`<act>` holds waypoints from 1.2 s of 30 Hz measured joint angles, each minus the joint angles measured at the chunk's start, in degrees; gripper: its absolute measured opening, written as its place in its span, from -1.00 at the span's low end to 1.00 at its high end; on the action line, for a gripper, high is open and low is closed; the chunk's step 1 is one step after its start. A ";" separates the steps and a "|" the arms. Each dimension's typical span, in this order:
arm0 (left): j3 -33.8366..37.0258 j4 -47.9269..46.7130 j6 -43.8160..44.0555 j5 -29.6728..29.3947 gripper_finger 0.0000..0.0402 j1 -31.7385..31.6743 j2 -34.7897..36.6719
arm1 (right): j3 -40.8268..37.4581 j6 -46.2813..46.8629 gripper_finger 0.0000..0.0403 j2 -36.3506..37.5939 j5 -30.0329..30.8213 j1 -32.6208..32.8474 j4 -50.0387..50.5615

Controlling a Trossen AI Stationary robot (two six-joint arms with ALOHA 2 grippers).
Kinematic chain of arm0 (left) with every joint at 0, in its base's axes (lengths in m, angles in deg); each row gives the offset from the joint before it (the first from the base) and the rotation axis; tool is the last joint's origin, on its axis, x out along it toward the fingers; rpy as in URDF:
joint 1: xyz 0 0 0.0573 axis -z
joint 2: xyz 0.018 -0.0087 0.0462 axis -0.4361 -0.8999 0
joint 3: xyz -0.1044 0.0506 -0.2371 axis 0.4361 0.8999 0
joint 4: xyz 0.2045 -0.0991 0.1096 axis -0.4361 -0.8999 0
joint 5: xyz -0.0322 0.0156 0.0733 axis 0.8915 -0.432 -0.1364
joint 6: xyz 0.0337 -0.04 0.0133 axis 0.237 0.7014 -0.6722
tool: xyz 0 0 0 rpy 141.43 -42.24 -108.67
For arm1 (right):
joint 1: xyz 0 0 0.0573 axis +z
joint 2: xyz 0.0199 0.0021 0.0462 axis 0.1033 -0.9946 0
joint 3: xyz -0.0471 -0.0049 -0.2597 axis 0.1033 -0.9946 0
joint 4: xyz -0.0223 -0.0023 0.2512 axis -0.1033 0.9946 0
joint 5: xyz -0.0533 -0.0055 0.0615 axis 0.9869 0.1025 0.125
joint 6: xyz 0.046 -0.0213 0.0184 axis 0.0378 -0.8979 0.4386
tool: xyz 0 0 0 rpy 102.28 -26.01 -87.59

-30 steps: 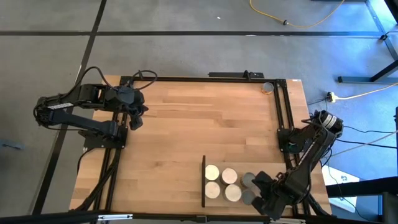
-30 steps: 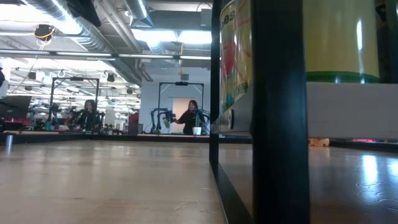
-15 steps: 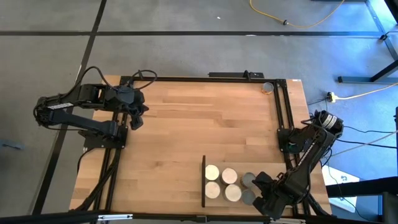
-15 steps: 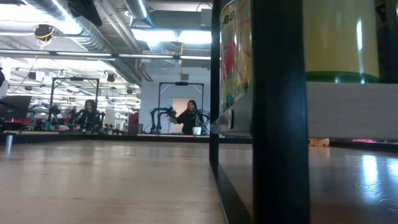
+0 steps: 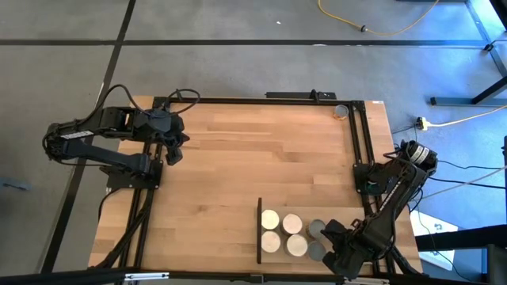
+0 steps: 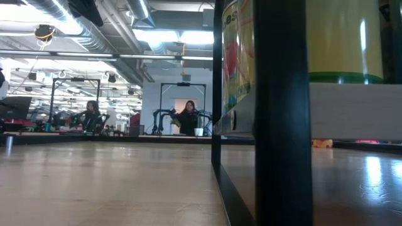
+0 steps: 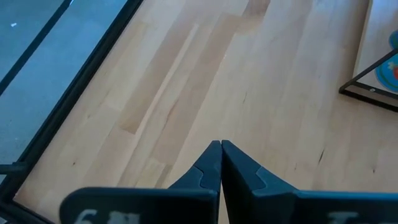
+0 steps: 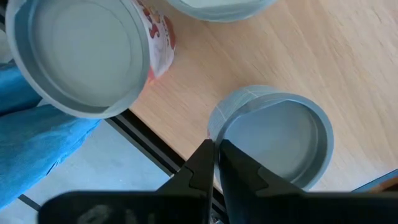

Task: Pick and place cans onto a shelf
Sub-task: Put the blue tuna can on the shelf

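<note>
nothing had changed on the table: the right gripper (image 5: 326, 240), fingers pinched on a grey-topped can's (image 8: 273, 140) rim on the shelf (image 5: 283, 233), stayed put; left gripper (image 7: 220, 163) remained closed, idle.

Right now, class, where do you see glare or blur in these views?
Low view: ceiling lights glare and reflect off the wooden tabletop; the close black upright edge of the shelf is blurred. Right wrist view: the grey-topped can looks soft.
</note>
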 joint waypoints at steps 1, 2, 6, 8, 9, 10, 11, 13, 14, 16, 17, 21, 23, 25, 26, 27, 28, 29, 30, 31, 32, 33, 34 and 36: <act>0.00 0.00 0.00 0.00 -1.00 -0.01 0.00 | 0.00 0.00 -0.86 0.00 0.37 0.00 0.00; 0.00 0.00 0.00 0.00 -1.00 -0.01 0.00 | 0.00 -0.04 -0.87 0.00 0.94 0.00 0.00; 0.00 0.00 0.00 0.00 -1.00 -0.01 0.00 | 0.00 -0.02 -0.93 0.00 1.41 -0.02 -0.02; 0.00 -0.01 0.00 0.00 -1.00 -0.01 0.02 | 0.00 -0.02 -0.95 0.00 1.41 -0.01 -0.02; 0.00 -0.02 0.00 0.00 -1.00 0.00 0.00 | 0.00 0.03 -0.95 0.00 1.41 0.00 -0.02; 0.00 -0.01 0.00 0.00 -1.00 0.00 0.00 | 0.00 0.13 -0.95 0.00 1.41 0.00 0.00; 0.00 -0.01 0.00 0.00 -1.00 -0.01 0.00 | 0.00 0.13 -0.93 0.00 1.41 0.00 0.00; 0.00 -0.02 0.00 0.00 -1.00 -0.01 0.00 | 0.00 0.13 -0.87 0.00 1.41 0.00 0.04; 0.00 -0.02 0.00 0.00 -1.00 0.00 0.00 | 0.00 0.13 -0.83 0.00 1.41 0.00 0.04; 0.00 -0.02 0.00 0.00 -1.00 -0.01 0.00 | 0.00 0.13 -0.77 0.00 1.42 0.00 0.02; 0.00 -0.02 0.00 0.00 -1.00 0.00 0.00 | 0.00 0.13 -0.74 0.00 1.44 0.00 0.06; 0.00 -0.02 -0.02 0.00 -1.00 -0.02 0.00 | 0.00 0.15 -0.70 0.00 1.44 0.00 0.07; 0.00 -0.02 -0.02 0.00 -1.00 -0.01 0.00 | 0.00 0.02 -0.69 0.00 1.44 0.00 0.07; 0.00 -0.02 -0.02 0.00 -1.00 0.00 0.00 | 0.00 0.02 -0.69 0.05 1.22 -0.01 0.09; 0.00 -0.02 -0.02 0.00 -1.00 -0.02 0.00 | 0.00 0.02 -0.69 0.09 0.97 -0.12 0.14; 0.00 -0.02 0.00 0.00 -1.00 0.00 0.00 | 0.00 0.04 -0.70 0.23 0.85 -0.40 0.32; 0.00 -0.02 0.02 -0.02 -1.00 -0.02 0.00 | 0.00 0.20 -0.72 0.30 0.69 -0.62 0.56; 0.00 -0.02 0.09 0.00 -1.00 0.00 0.00 | 0.00 0.20 -0.74 0.34 0.65 -0.90 0.68; 0.00 -0.02 0.13 -0.02 -1.00 0.00 0.00 | 0.00 0.19 -0.78 0.35 0.66 -1.28 0.87; 0.00 -0.02 0.16 -0.02 -1.00 0.00 0.01 | 0.00 0.10 -0.83 0.35 0.68 -1.60 1.14; 0.00 -0.02 0.20 -0.02 -1.00 0.00 0.00 | 0.00 0.07 -0.89 0.35 0.67 -1.91 1.42; 0.00 -0.02 0.22 -0.02 -1.00 -0.01 0.00 | 0.00 0.07 -0.94 0.35 0.67 -2.22 1.75; 0.00 -0.02 0.26 -0.02 -1.00 -0.01 0.00 | 0.00 0.02 -0.96 0.35 0.69 -2.50 2.07; 0.00 -0.02 0.28 0.00 -1.00 -0.02 0.00 | 0.00 0.04 -0.96 0.35 0.57 -2.94 3.18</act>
